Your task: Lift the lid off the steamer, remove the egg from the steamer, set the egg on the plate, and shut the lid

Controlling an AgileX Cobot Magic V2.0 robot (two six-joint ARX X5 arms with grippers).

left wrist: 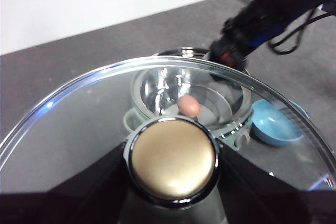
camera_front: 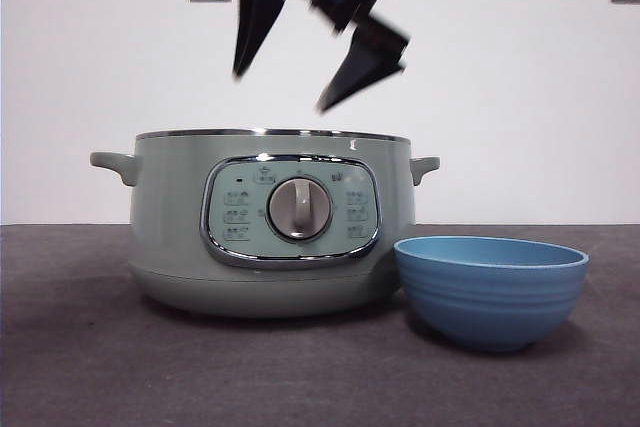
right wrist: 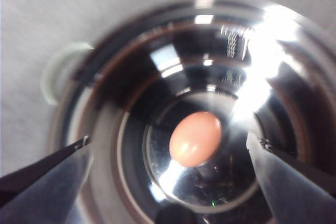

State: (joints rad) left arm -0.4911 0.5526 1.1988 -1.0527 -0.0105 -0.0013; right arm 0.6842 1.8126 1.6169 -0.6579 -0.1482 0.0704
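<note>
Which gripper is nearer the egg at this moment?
Right. The right gripper hangs open directly above the egg in the steamer. The left gripper holds the lid off to the side, farther away.

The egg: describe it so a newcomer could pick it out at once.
Find the big pale green steamer on the dark table, its lid lifted off and held by the left gripper. Inside, on the shiny metal bottom, lies the egg, below the right gripper's open jaws. It is the only small, smooth, pinkish-tan oval there.
</note>
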